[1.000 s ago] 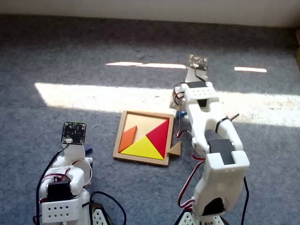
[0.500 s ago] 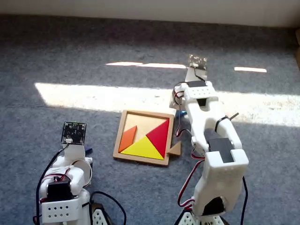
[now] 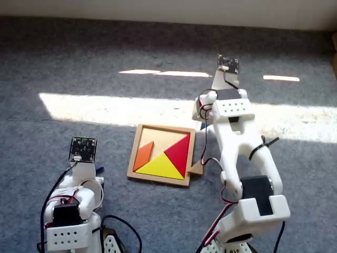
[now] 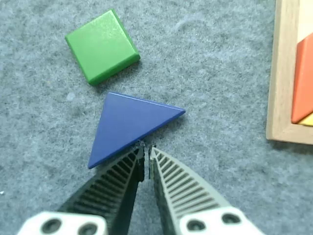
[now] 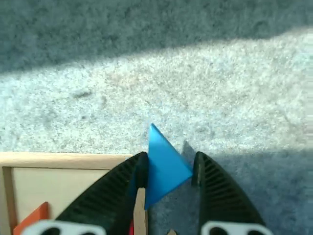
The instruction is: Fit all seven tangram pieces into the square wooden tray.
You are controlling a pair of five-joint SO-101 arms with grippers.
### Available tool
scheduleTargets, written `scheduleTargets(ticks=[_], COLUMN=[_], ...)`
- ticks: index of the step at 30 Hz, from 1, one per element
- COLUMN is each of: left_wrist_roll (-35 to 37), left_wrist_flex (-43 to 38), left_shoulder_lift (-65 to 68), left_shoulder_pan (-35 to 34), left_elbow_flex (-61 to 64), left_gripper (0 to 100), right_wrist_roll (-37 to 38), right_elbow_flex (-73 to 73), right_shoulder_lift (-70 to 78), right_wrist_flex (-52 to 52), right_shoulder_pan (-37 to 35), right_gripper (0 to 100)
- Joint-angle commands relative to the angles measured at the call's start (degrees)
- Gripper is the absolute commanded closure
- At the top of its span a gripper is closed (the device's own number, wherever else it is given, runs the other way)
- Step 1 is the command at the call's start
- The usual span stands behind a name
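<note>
Your right gripper (image 5: 169, 160) is clamped on a light blue triangle (image 5: 165, 164), just over the tray's (image 3: 135, 149) rim (the wrist camera gives you the grip, the high camera the arm's place past the tray's far corner). Orange (image 3: 143, 156), yellow (image 3: 159, 167) and red (image 3: 179, 152) pieces lie inside the tray, and a tan triangle (image 3: 197, 168) sits at its corner. Your left gripper (image 4: 145, 149), fingers together, has its tips at a dark blue triangle (image 4: 128, 125), with a green square (image 4: 101, 45) near it on the carpet (image 4: 210, 63).

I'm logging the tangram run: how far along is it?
Done: orange piece, yellow piece and red piece lie in the tray. In hand: the right end effector grips a light blue triangle at the tray's rim. Remaining: the dark blue triangle and green square on the carpet by the shut left end effector, and a tan triangle at the tray's corner.
</note>
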Motion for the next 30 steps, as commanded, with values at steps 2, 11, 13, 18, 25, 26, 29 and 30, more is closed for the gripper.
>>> scheduleTargets(ticks=[2, 11, 13, 18, 25, 26, 29, 30], left_wrist_roll=[-0.4, -0.4, -0.4, -0.4, -0.4, -0.4, -0.4, -0.4], left_wrist_flex=[0.4, 0.4, 0.4, 0.4, 0.4, 0.4, 0.4, 0.4], left_shoulder_lift=[-2.3, -2.3, -2.3, -2.3, -2.3, -2.3, -2.3, -2.3], left_shoulder_pan=[-0.7, -0.7, -0.7, -0.7, -0.7, -0.7, -0.7, -0.7], left_elbow_flex=[1.1, 1.1, 1.1, 1.1, 1.1, 1.1, 1.1, 1.1], left_gripper=[96, 96, 96, 96, 96, 96, 96, 96], right_wrist_roll=[-0.1, -9.5, -11.0, -13.5, -13.5, -13.5, -13.5, -13.5], right_elbow_flex=[1.6, 5.8, 5.7, 5.4, 5.2, 5.2, 5.2, 5.1], right_shoulder_lift=[-6.5, -6.7, -5.8, -2.4, 2.6, 2.7, 2.3, 2.3], right_wrist_flex=[3.5, 3.6, 3.6, 3.6, 0.9, 0.1, -0.4, -0.4], right_shoulder_pan=[-6.3, -19.0, -21.1, -24.4, -26.7, -26.9, -26.9, -27.0], right_gripper=[85.8, 85.8, 85.7, 85.7, 85.3, 85.2, 82.2, 79.6])
